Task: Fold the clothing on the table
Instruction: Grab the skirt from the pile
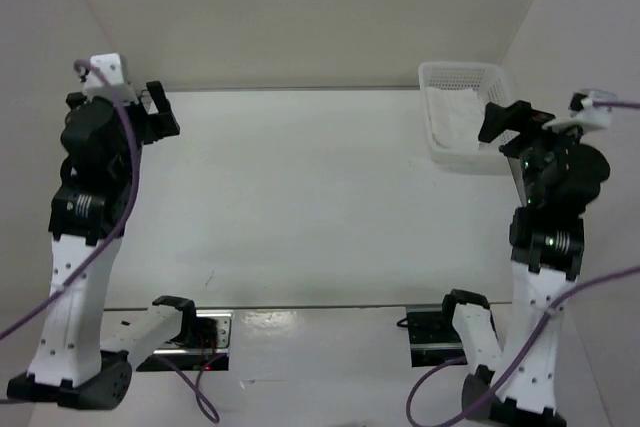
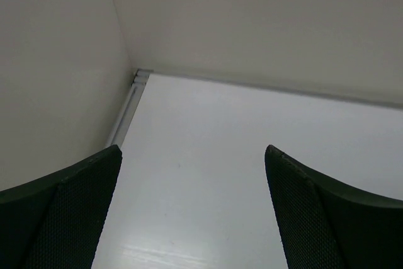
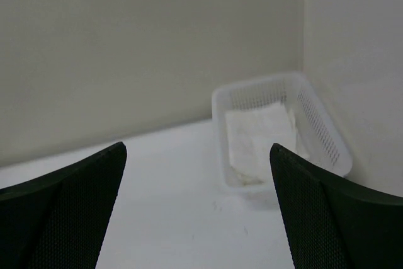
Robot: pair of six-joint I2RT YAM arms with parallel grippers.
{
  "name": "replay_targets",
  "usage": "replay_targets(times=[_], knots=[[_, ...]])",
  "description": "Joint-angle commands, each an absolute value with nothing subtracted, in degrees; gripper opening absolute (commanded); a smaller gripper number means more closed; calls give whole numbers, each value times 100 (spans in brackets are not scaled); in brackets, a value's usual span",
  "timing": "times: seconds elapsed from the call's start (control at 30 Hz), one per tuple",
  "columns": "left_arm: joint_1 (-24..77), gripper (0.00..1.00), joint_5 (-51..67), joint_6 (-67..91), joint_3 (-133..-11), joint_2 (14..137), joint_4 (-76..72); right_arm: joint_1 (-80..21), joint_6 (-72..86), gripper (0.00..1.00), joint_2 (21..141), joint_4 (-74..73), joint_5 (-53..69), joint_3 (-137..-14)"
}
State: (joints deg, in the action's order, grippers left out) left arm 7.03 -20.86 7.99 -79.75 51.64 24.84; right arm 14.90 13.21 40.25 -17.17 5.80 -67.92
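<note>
- Left pincer spread, holding nothing, over the counter's far left corner.
- Right pincer spread, holding nothing, beside the basket.
- Clothing lies inside the basket, far right corner.

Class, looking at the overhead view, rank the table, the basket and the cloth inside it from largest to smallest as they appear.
Largest to smallest: the table, the basket, the cloth lying inside it.

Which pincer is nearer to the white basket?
The right pincer, open and close to the basket; the left pincer is far away at the other side.
</note>
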Motion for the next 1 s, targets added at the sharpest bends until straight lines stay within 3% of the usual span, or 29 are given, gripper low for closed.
replay_targets(times=[0.0, 0.07, 0.17, 0.33, 0.5, 0.7, 0.97], knots=[[642, 100, -1890, 784, -9085, 5965, 4672, 1512, 864, 98, 4920, -3496, 1774, -7206], [580, 100, -2047, 213, -9769, 6809, 5464, 1564, 704, 98, 5350, -3865, 1959, -7382], [258, 100, -2892, 219, -9861, 7619, 5791, 1644, 291, 98, 5729, -4138, 1776, -7435], [-298, 100, -1145, 167, -9362, 7963, 5854, 1240, -463, 98, 6897, -4719, 380, -7900], [-833, 100, -564, 26, -9220, 8016, 5415, 378, -738, 98, 8242, -5518, -1852, -8227], [-1063, 100, -544, 79, -8982, 7909, 4940, -87, -686, 98, 7761, -4782, -1853, -7804], [-1116, 100, -616, 193, -9096, 8112, 4772, 430, -791, 98, 9299, -5283, -345, -8982]])
